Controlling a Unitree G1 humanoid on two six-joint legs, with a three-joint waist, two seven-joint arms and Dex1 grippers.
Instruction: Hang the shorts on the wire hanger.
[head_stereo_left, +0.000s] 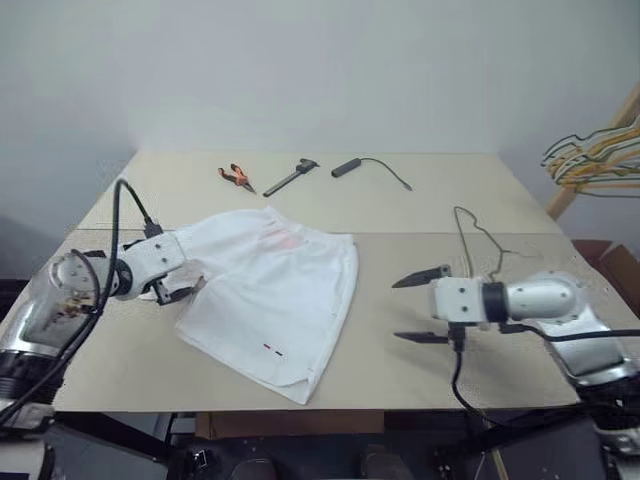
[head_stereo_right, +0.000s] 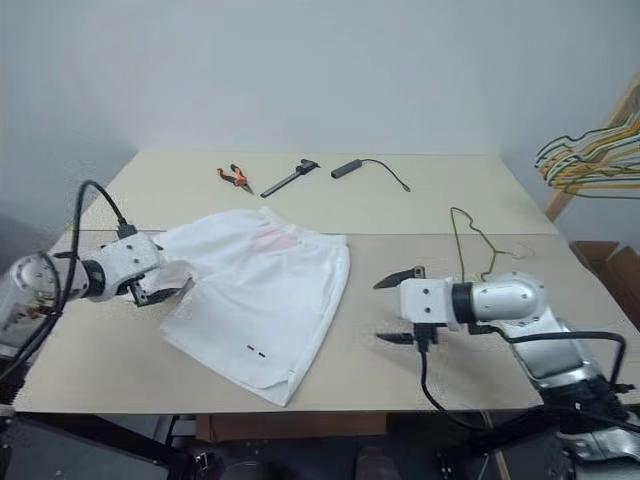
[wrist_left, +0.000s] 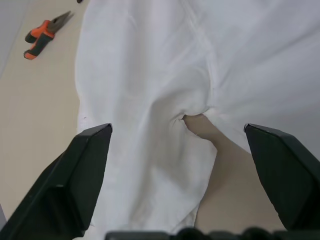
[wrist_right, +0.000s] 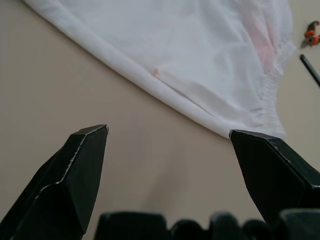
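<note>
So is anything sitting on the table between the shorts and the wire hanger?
Nothing visible. Bare table separates the shorts from the wire hanger; the open right claw hovers above that gap, and the pliers lie farther back.

Wire hanger (head_stereo_left: 478, 240) base prob. hidden behind right gripper (head_stereo_left: 420, 308).

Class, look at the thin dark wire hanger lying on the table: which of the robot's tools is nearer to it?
Right. The right tool hovers open just in front of the thin dark wire hanger, while the left tool sits open at the white fabric shorts, across the table.
</note>
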